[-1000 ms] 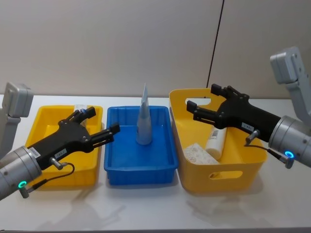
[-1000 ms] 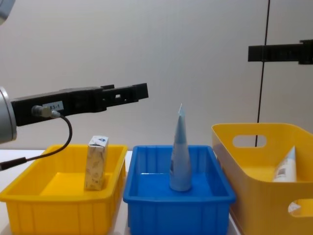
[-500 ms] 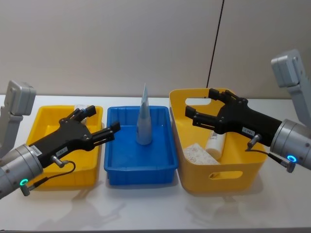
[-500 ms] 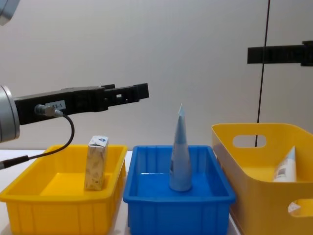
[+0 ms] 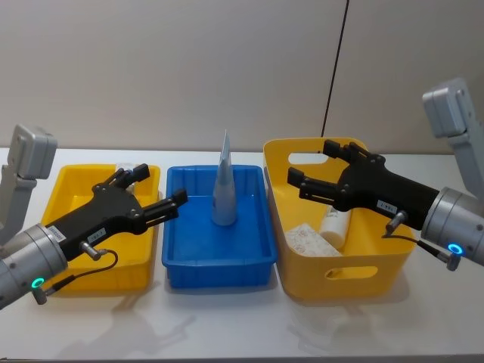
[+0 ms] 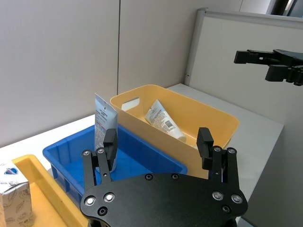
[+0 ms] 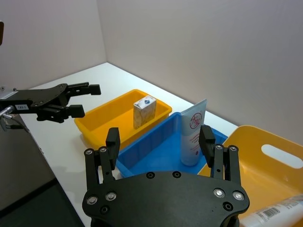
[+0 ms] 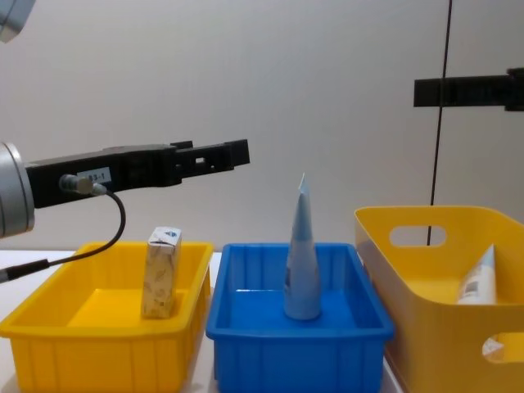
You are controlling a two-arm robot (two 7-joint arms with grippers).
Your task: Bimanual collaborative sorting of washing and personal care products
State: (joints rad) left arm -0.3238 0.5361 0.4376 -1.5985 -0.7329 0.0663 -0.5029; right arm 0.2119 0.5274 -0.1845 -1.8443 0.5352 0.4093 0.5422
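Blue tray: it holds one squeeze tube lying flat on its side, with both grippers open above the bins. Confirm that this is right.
Not quite. The squeeze tube in the blue tray stands upright on its cap end, tip pointing up, as the chest view shows. The rest holds: it is the one tube there, and the left gripper and right gripper are both open above the bins.

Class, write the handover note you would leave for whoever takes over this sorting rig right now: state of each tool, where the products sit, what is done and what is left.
Left tool: open, empty, raised above the left yellow tray.
Right tool: open, empty, raised above the yellow basket.
Small carton: upright in the left yellow tray.
One squeeze tube: standing on its cap in the blue tray.
Second squeeze tube and floral pack: lying in the yellow basket.
Done: carton and one tube appear placed.
Left: probably the basket's two items.
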